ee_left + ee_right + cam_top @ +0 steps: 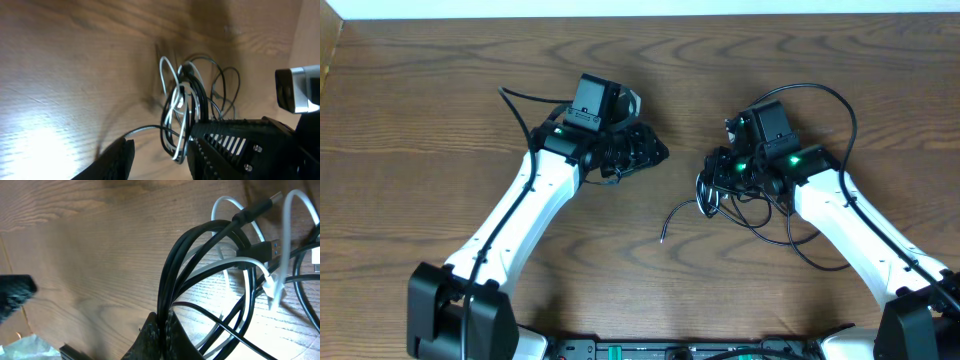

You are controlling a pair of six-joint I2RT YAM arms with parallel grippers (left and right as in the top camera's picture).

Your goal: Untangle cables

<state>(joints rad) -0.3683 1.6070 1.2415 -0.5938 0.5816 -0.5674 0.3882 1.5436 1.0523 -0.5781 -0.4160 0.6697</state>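
Observation:
The cables (745,205) hang in a tangle of black loops and one white cord above the wooden table, under my right arm. One loose end (666,232) trails out to the left. My right gripper (712,178) is shut on a bunch of black cable strands (167,275) and holds them up. The white cable (227,262) loops through them, and plug ends (260,207) show near the top. My left gripper (658,153) is open and empty, a short way left of the bundle. In the left wrist view the held loops (180,107) hang just beyond its open fingers (160,162).
My right gripper's body (250,142) and its camera (295,95) fill the right side of the left wrist view. The table's far edge (640,14) runs along the top. Thicker black arm wires (825,95) arc over my right wrist.

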